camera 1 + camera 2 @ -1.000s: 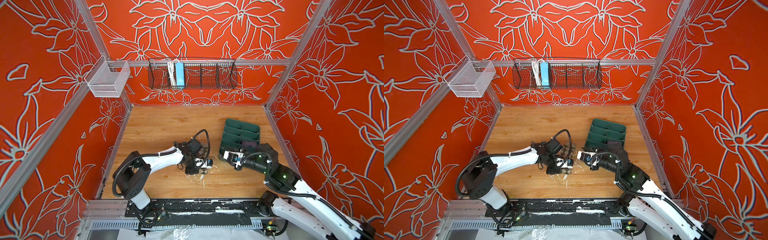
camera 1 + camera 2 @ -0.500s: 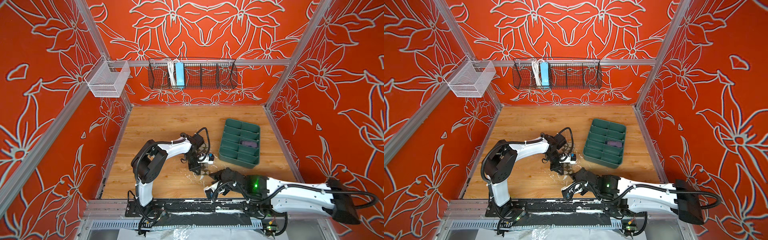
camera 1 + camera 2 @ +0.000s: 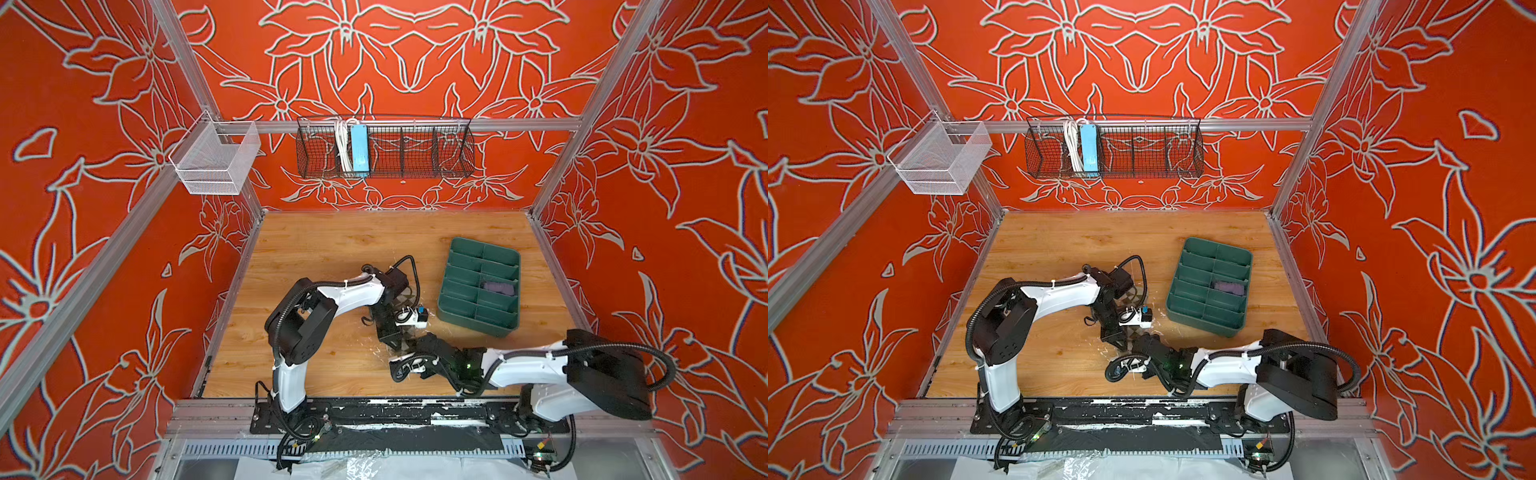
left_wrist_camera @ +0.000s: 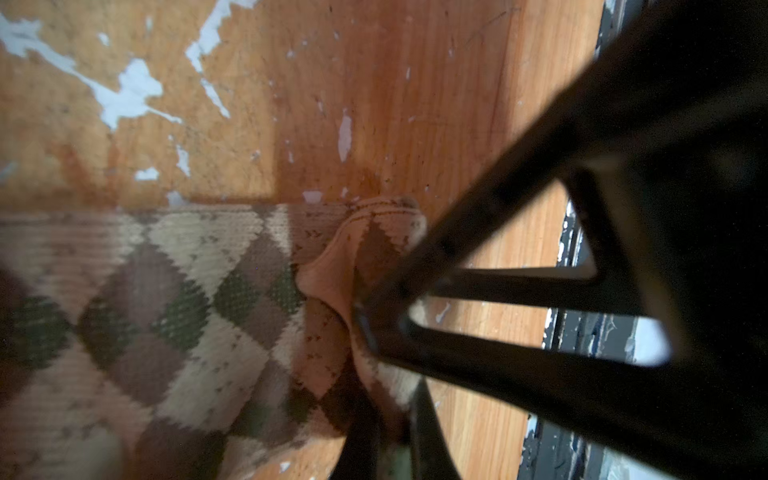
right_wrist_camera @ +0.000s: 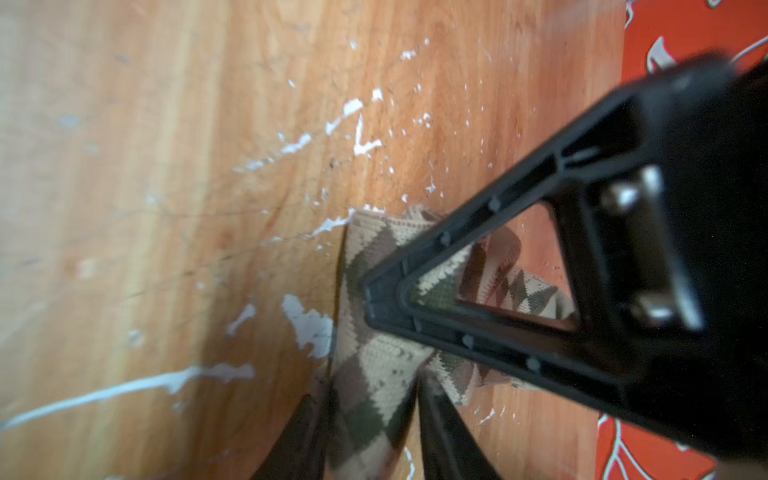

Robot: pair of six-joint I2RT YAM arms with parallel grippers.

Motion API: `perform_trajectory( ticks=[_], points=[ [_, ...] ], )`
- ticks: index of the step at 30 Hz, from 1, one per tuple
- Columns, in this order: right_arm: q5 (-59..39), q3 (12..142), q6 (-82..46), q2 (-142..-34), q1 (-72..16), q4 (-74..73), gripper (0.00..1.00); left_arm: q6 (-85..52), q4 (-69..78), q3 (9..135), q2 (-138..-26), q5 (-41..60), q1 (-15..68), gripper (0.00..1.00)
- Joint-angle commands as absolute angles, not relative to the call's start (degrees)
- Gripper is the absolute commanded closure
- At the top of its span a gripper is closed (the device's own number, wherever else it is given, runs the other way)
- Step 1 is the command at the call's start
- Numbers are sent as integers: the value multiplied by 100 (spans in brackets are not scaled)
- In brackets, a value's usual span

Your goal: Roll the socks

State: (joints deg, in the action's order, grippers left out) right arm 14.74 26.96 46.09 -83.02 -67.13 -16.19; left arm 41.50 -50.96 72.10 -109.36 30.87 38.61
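Roughly half is looking done: the purple sock (image 3: 497, 287) is sitting bundled in a tray (image 3: 473, 323) compartment. The argyle sock (image 4: 187, 299) is lying flat on the tabletop (image 3: 332, 249), with the left gripper (image 4: 370, 365) pinching 1 end. The right gripper (image 5: 370, 353) is straddling the same end; I cannot tell whether it is clamping.

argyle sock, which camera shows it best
The left wrist view: the argyle sock fills much of the picture, diamonds clear, with the left pincer shut on one edge. The right wrist view shows only a narrow end. In both top views the arms mostly hide it.
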Motion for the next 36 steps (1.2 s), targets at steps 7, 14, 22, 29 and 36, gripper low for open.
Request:
perform_trajectory(
  ticks=[7,14,22,29,36],
  points=[
    [1053,3172,4691,-8714,-6618,-883,100,4105,-4960,6978,-10430,3252,3832,91],
    [-220,3865,4500,-8480,-6397,1385,100,3535,-3832,6205,-9096,2179,3832,67],
    [-1057,4928,4191,-8955,-6007,3146,100,2978,-2294,4698,-6322,-354,3806,62],
    [-2378,6060,4182,-9906,-5447,4323,100,3272,-1279,3606,-3054,-1185,3806,51],
    [-3451,7644,4186,-11551,-4767,5723,100,4920,-2890,3533,-2847,1220,3868,37]
  ],
)
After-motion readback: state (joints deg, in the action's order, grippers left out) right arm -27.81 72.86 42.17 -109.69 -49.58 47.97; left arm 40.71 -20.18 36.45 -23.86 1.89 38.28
